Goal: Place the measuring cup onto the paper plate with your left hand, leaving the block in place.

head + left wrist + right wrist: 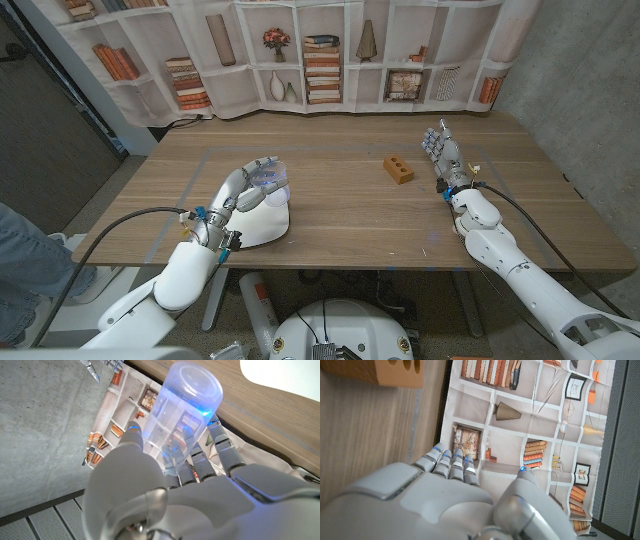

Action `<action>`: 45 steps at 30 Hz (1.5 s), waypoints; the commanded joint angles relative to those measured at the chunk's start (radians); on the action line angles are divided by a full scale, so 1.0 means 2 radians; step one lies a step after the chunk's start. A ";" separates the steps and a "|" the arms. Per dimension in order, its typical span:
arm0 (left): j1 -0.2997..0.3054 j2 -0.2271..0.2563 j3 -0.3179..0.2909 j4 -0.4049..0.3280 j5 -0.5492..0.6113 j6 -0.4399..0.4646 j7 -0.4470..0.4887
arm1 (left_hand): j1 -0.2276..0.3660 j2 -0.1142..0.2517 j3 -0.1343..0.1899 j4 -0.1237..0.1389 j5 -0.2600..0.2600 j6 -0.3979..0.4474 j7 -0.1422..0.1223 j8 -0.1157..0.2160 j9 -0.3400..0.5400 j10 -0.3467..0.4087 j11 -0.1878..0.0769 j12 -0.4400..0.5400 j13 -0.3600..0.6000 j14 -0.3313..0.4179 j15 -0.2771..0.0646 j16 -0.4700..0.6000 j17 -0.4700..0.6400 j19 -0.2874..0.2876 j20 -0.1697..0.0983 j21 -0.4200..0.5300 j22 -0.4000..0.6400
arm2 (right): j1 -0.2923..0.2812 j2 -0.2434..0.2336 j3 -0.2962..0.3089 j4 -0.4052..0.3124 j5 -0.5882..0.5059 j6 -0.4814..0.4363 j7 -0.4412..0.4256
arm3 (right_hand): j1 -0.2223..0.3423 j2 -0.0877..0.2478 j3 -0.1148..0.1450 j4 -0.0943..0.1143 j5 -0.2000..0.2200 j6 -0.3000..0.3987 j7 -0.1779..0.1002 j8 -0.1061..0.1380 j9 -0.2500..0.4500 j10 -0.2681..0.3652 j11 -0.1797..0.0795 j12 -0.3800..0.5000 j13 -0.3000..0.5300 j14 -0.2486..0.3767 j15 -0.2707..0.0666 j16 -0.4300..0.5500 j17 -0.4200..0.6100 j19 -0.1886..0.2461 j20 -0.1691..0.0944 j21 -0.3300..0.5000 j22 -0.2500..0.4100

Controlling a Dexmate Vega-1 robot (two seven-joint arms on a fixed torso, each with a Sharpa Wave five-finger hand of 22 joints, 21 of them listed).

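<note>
My left hand point(243, 187) grips a clear plastic measuring cup point(272, 182) and holds it above the white paper plate point(262, 226) at the table's front left. In the left wrist view the cup point(182, 407) sits between the thumb and the fingers of that hand point(200, 495), with a corner of the plate point(285, 375) beyond it. The orange wooden block point(399, 168) with holes lies on the table right of centre. My right hand point(441, 153) is held above the table to the right of the block, fingers apart, holding nothing. The right wrist view shows the block point(395, 371) beyond that hand point(450, 500).
The wooden table point(340, 215) is backed by a bookshelf-print curtain point(300, 50). A person's leg in jeans point(25, 260) shows at the far left beside the table. A concrete wall point(590, 90) stands to the right.
</note>
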 commanded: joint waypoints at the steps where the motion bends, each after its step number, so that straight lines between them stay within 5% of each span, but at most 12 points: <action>1: 0.008 -0.011 -0.016 0.008 -0.009 -0.005 -0.009 | 0.000 0.003 0.005 0.000 0.002 0.006 0.001 -0.002 0.001 0.003 -0.001 0.000 0.002 0.005 -0.002 0.000 0.000 -0.002 -0.002 0.000 0.001 | -0.004 -0.006 -0.001 -0.014 -0.005 -0.004 -0.007 | 0.002 0.005 -0.002 0.001 0.000 0.006 0.001 0.001 0.001 0.004 0.000 -0.002 0.002 0.006 0.000 0.001 0.002 0.005 0.000 0.002 0.003; 45: 0.034 -0.042 -0.069 0.015 -0.015 0.006 -0.017 | -0.001 0.005 0.008 -0.002 0.001 0.008 0.000 -0.004 0.001 0.005 0.000 -0.003 0.004 0.007 -0.002 -0.002 0.000 -0.004 -0.003 -0.003 0.001 | 0.005 -0.005 -0.006 -0.018 -0.013 -0.016 -0.018 | 0.002 0.006 -0.003 0.001 0.000 0.009 0.001 0.001 0.001 0.006 0.000 -0.001 0.002 0.008 -0.001 0.001 0.002 0.006 0.000 0.002 0.003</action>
